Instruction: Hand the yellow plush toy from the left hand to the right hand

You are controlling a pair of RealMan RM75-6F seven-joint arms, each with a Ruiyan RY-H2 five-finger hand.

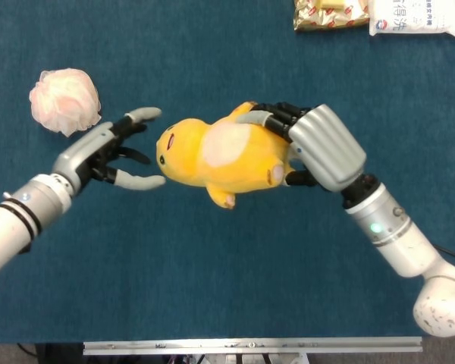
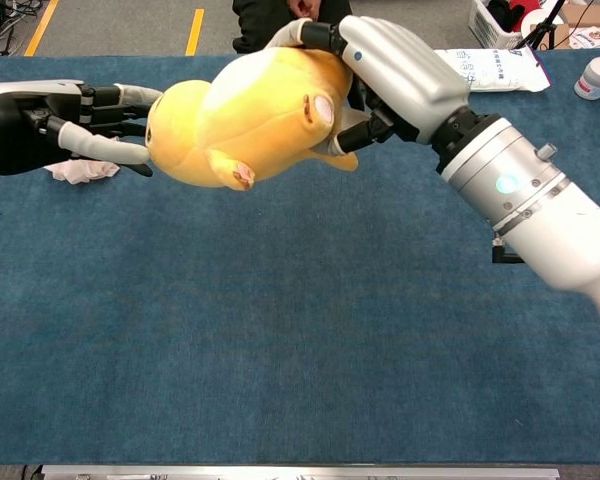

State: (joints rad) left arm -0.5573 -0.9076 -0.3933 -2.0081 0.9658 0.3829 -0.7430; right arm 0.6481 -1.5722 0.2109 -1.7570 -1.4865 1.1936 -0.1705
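The yellow plush toy [image 1: 220, 155] with a pale belly patch hangs above the blue table cloth, head pointing left. My right hand [image 1: 318, 148] grips its rear end, fingers wrapped over the top and under the body; the chest view shows the same hold on the toy [image 2: 245, 120] by the right hand [image 2: 400, 75]. My left hand [image 1: 110, 152] is just left of the toy's head, fingers spread and apart from it. In the chest view the left hand [image 2: 55, 125] has its fingertips close to the head, holding nothing.
A pink-white mesh ball [image 1: 64, 98] lies on the cloth behind the left hand. Snack packets [image 1: 330, 14] and a white bag [image 1: 417, 17] lie at the far right edge. A white jar [image 2: 597, 77] stands at the far right.
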